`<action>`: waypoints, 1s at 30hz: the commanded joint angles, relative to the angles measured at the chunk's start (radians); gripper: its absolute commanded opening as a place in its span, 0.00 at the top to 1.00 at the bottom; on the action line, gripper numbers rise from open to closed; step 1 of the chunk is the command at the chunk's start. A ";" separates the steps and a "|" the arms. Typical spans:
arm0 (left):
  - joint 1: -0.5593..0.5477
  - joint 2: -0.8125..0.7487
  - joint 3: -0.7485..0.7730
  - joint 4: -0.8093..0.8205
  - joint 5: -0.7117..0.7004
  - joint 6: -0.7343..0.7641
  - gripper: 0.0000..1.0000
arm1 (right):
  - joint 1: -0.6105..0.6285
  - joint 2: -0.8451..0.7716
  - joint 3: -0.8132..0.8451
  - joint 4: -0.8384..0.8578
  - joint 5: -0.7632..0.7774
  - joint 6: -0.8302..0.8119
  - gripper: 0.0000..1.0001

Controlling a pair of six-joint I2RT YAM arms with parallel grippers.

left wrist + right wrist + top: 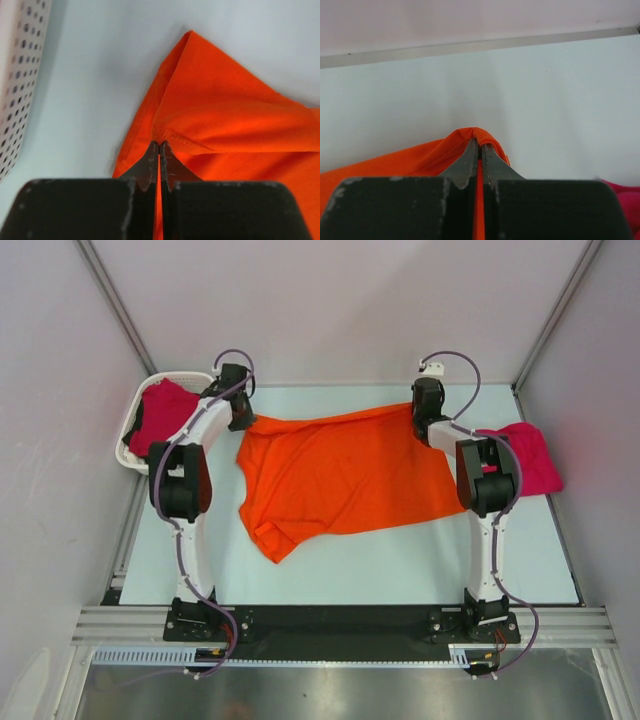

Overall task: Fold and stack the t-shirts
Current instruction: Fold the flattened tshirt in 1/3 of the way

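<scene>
Black fingers fill the bottom of both wrist views, and in each they are pressed together on orange cloth. The left end effector is closed on a stitched hem of the orange t-shirt, and the cloth rises from the pinch in a peaked fold. The right end effector is closed the same way on a small hump at the same shirt's edge.

From above, the orange t-shirt lies spread over the middle of the table. Its far edge runs between the two end effectors, one pinching the far left corner and the other the far right. The body is mostly flat with shallow wrinkles. Its near left part narrows to a rumpled point reaching toward the table's near edge. Whether the pinched corners are lifted off the table cannot be told.

A crimson-pink t-shirt sits bunched in the white basket at the far left, just beside the left end effector. The basket's perforated wall shows at the left edge of the left wrist view. A second crimson-pink t-shirt lies on the table at the right, partly behind the right arm and just beside the orange shirt's right end. A bit of it shows in the bottom right corner of the right wrist view. Pale walls enclose the table on three sides.
</scene>
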 commanded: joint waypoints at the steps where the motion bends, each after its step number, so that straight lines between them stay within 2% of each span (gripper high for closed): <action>1: 0.002 -0.176 -0.050 0.020 -0.053 -0.037 1.00 | 0.003 -0.147 -0.026 -0.009 0.033 0.042 1.00; 5: 0.004 -0.240 -0.091 0.013 -0.067 -0.051 1.00 | 0.010 -0.187 -0.039 -0.064 0.037 0.045 1.00; 12: 0.002 -0.313 -0.168 -0.012 0.005 -0.063 1.00 | 0.013 -0.214 -0.052 -0.150 0.060 0.072 1.00; 17: 0.001 -0.397 -0.318 -0.021 0.015 -0.079 1.00 | 0.005 -0.173 -0.017 -0.293 0.045 0.138 1.00; 20: 0.001 -0.428 -0.383 -0.023 0.025 -0.083 1.00 | -0.003 -0.121 0.060 -0.437 0.017 0.186 1.00; 22: 0.001 -0.431 -0.407 -0.029 0.033 -0.089 1.00 | -0.004 -0.101 0.110 -0.524 0.001 0.204 1.00; 30: -0.001 -0.356 -0.463 -0.042 0.036 -0.095 1.00 | -0.013 -0.076 0.131 -0.662 -0.056 0.235 1.00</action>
